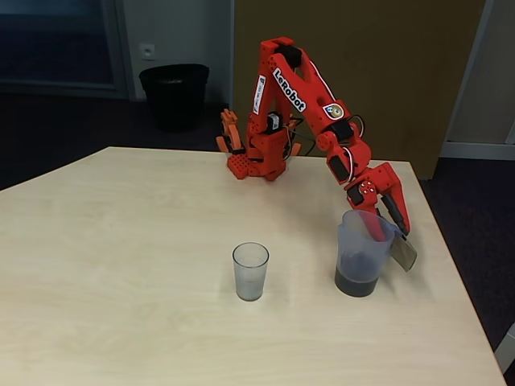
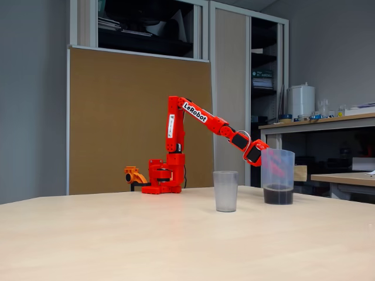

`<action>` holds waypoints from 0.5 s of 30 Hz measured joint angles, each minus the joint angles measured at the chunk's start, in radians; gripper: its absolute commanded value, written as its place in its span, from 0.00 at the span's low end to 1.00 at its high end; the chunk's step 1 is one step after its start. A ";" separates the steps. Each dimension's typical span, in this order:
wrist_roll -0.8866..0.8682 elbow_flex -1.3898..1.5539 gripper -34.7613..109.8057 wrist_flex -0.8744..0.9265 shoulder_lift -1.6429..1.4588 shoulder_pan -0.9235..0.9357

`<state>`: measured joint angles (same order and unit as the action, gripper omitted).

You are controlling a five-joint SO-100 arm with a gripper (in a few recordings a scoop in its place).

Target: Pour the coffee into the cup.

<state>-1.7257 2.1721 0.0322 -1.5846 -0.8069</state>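
Note:
A clear jug stands upright on the table at the right, and the dark coffee fills its bottom. My red gripper reaches down behind the jug to the flat grey handle. Both fingers are outside the jug, part open at the handle. The small clear cup stands to the jug's left in both fixed views, apart from it, with no liquid showing in it.
The pale wooden table has its right edge close behind the jug. My arm's red base is fixed at the far edge. A black bin stands on the floor beyond.

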 measured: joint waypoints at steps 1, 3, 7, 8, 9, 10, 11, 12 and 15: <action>0.005 0.000 0.36 0.000 0.000 0.006; 0.009 0.000 0.36 0.000 0.000 0.009; 0.035 -0.018 0.36 -0.002 0.002 0.011; 0.041 -0.021 0.36 -0.011 0.012 0.011; 0.055 -0.023 0.36 -0.015 0.015 0.011; 0.066 -0.023 0.36 -0.015 0.017 0.011; 0.072 -0.023 0.36 -0.015 0.018 0.011; 0.083 -0.023 0.36 -0.015 0.018 0.011; 0.110 -0.025 0.36 -0.032 0.035 0.011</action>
<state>-1.6153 2.1476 0.0000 -1.5493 -0.7961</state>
